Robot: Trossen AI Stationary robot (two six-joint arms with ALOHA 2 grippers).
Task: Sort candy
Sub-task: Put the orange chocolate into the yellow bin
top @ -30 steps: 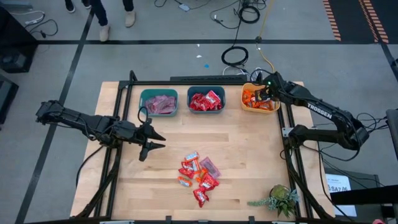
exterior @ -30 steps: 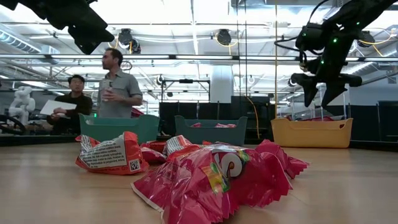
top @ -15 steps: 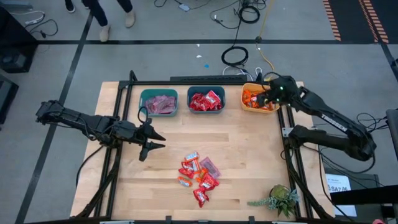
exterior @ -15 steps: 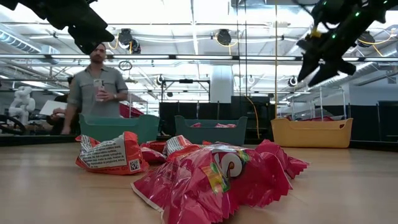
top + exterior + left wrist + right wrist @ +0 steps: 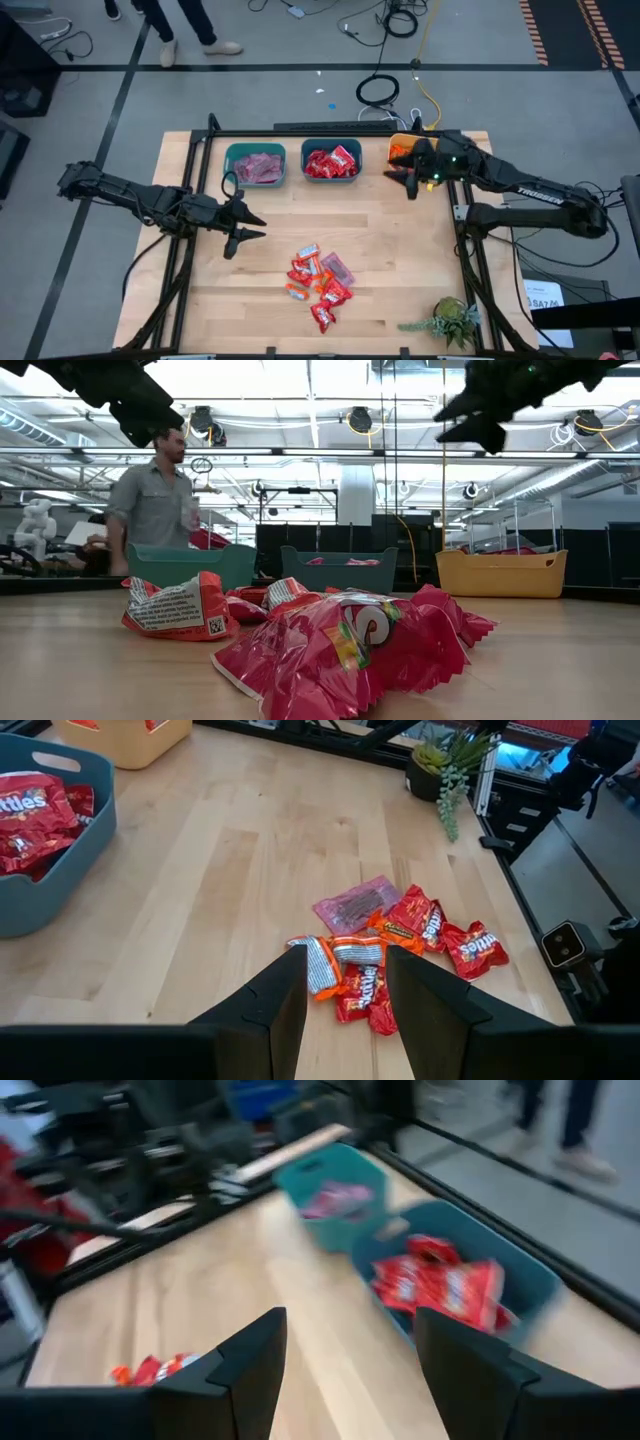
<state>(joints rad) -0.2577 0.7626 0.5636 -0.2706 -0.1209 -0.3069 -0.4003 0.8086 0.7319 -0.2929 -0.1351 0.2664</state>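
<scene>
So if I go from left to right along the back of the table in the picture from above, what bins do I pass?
Teal bin of pinkish candy → teal bin of red candy → yellow bin, partly under the right gripper.

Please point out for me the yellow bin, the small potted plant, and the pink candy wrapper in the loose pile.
yellow bin (image 5: 500,573): low view, front wall.
potted plant (image 5: 452,321): high view, middle of the green leaves.
pink candy wrapper (image 5: 356,904): left wrist view, middle of the flat wrapper.
</scene>
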